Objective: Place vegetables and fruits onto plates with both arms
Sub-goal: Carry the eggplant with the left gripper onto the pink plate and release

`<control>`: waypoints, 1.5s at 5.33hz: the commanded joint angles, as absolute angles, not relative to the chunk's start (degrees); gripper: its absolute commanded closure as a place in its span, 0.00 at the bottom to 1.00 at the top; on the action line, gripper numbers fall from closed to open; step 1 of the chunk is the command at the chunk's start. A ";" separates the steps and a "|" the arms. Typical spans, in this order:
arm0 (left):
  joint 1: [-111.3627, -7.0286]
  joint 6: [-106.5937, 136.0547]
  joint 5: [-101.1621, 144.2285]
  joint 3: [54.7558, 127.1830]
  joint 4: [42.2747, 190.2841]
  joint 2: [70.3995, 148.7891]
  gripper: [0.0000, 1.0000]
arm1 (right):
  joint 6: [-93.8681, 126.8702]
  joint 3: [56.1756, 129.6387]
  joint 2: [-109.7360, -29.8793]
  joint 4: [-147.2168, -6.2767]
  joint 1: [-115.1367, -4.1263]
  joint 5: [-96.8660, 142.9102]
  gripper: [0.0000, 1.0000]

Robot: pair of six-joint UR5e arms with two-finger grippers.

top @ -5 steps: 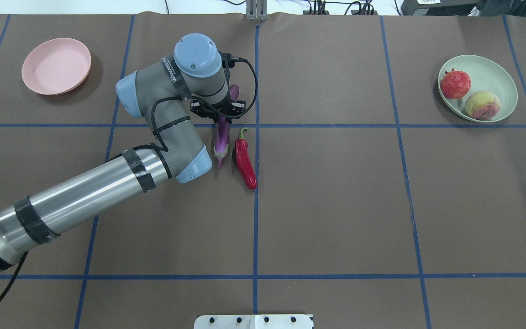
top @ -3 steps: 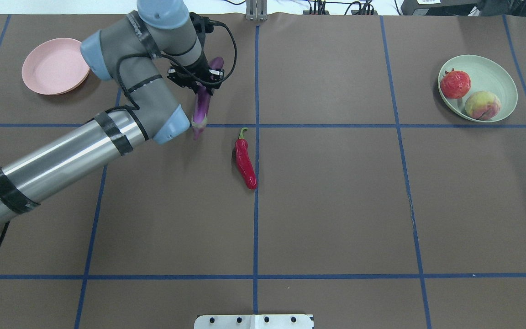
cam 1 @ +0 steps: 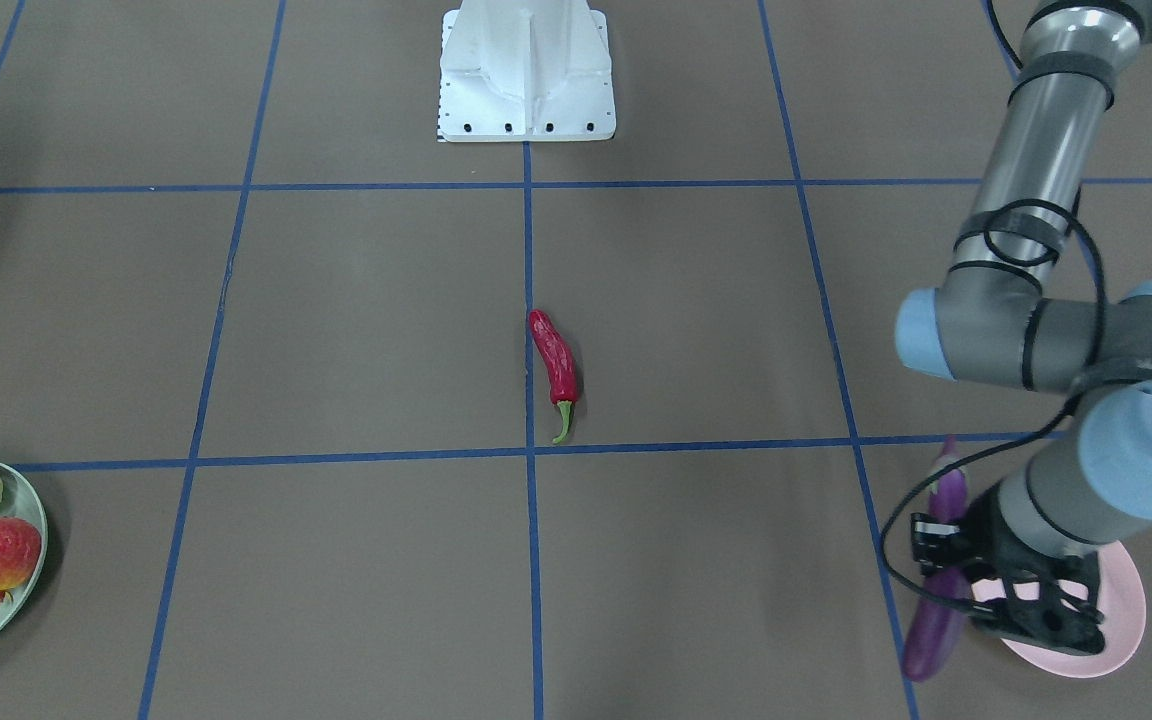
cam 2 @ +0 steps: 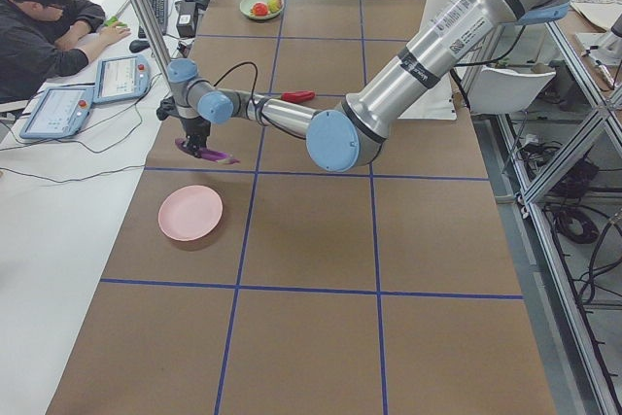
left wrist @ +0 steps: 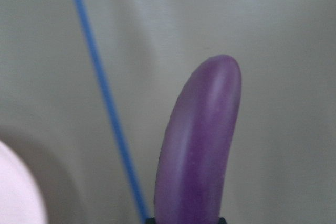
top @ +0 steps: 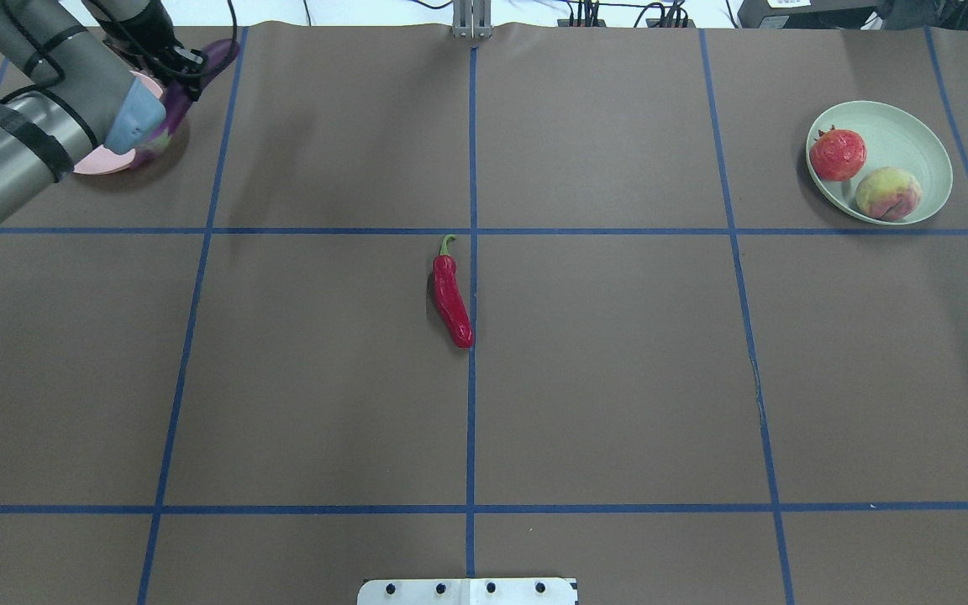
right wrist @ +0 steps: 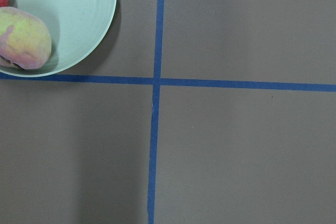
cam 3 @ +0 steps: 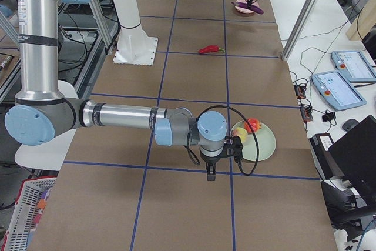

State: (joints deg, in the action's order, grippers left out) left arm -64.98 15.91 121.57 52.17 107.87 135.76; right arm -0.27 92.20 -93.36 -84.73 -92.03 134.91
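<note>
Overhead exterior: the left claw [top: 180, 71], clamped on the eggplant [top: 218, 55], has carried it from beside the chili [top: 451, 301], now well apart, to the pink plate's [top: 96, 162] rim, so release looks close. Exterior front-facing: its long axis runs slanted across the claw. Left wrist-mounted: the blunt tip points ahead over bare table [left wrist: 273, 51], off the plate. Exterior right: whether the right claw [cam 3: 210, 171] is apart or together I cannot tell.

left arm [cam 1: 1036, 170] has carried the eggplant [cam 1: 931, 635] from mid-table to the pink plate [cam 1: 1121, 610].
</note>
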 commanded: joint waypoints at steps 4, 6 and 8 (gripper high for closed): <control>-66.88 12.55 116.27 49.03 114.43 130.16 0.00 | -0.18 92.02 -92.90 -84.81 -91.76 134.82 0.00; -66.71 23.92 126.00 60.49 107.54 131.12 0.00 | -0.18 91.93 -92.90 -84.81 -91.67 134.74 0.00; -55.71 46.63 126.92 73.24 103.11 131.83 0.00 | -0.18 92.02 -92.90 -84.81 -91.58 134.82 0.00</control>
State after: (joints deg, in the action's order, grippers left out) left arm -61.25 36.09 126.68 67.90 104.65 131.45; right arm -0.17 92.00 -92.90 -84.81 -91.63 134.81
